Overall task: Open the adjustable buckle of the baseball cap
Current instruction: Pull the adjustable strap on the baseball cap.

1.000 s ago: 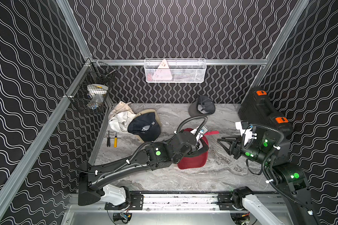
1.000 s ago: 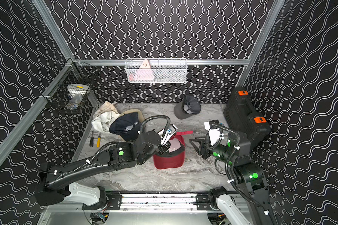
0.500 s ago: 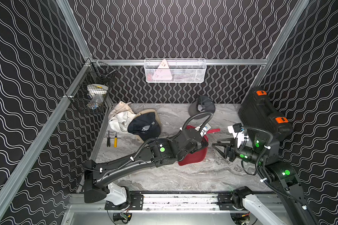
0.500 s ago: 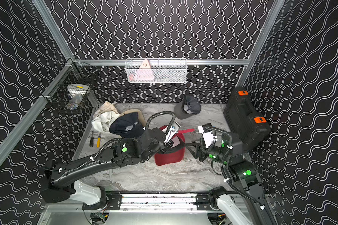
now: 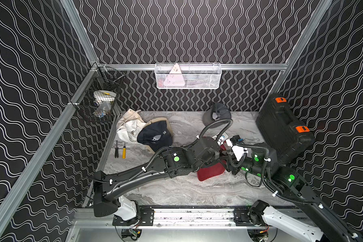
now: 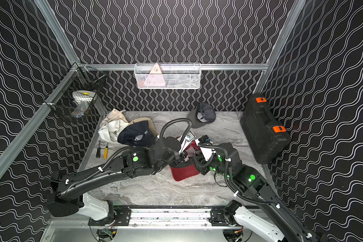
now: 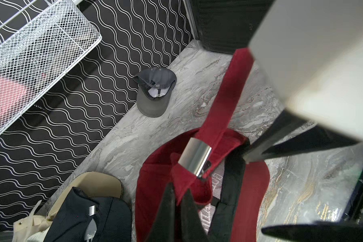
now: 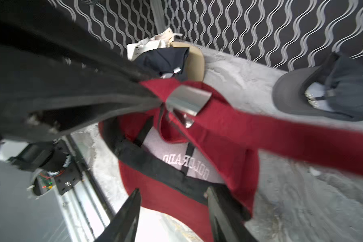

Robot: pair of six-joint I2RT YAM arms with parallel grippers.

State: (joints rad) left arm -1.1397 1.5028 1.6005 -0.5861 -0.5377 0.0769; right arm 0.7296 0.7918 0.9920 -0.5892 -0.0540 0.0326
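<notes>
A red baseball cap [image 5: 211,170] [image 6: 183,171] lies upside down mid-table. Its silver buckle [image 7: 195,158] [image 8: 188,100] sits on the long red strap [image 7: 226,92], which runs away loose. My left gripper [image 7: 178,188] [image 6: 179,160] is shut on the red strap fabric just beside the buckle; its dark fingers [image 8: 122,100] end at the buckle in the right wrist view. My right gripper [image 8: 173,189] [image 5: 228,165] hangs open over the cap's black sweatband and brim, jaws wide apart and gripping nothing.
A grey cap [image 5: 217,114] rests by the back wall. A navy cap [image 5: 155,136] lies on a beige one beside white cloth [image 5: 128,125]. Two screwdrivers [image 5: 120,149] lie at the left edge, a black case [image 5: 283,130] stands on the right, and wire baskets [image 5: 188,76] [image 5: 101,102] hang on the walls.
My right arm has swung left, from well right of the cap to right over it, close to the left gripper. The left arm has barely shifted, still holding the strap.
</notes>
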